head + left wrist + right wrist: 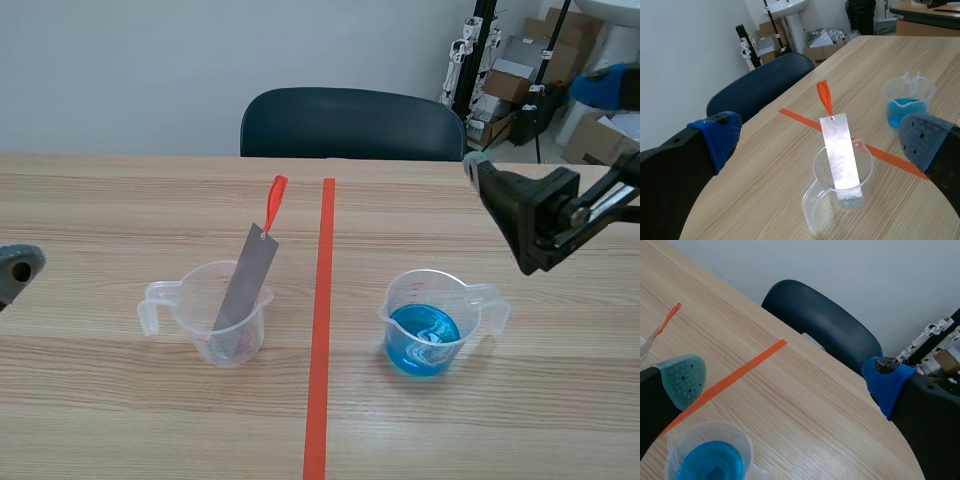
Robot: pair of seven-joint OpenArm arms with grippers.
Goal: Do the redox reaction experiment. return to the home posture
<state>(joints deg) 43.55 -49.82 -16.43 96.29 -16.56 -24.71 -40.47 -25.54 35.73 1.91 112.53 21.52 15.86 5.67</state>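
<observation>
Thin grey metal strip (243, 290), leaning toward one o'clock in clear plastic beaker (160, 300): probably light, stiff, slick; take near its top; left gripper (822, 139) and right gripper (785, 382) both agape.

My pads (684, 376) are dotted — one blue, one grey-green. One clear cup (396, 300) holds bright blue liquid (423, 335). The strip (245, 285) is grey with an orange tail (275, 200) — the table (100, 400) is pale, stripy wood.
</observation>
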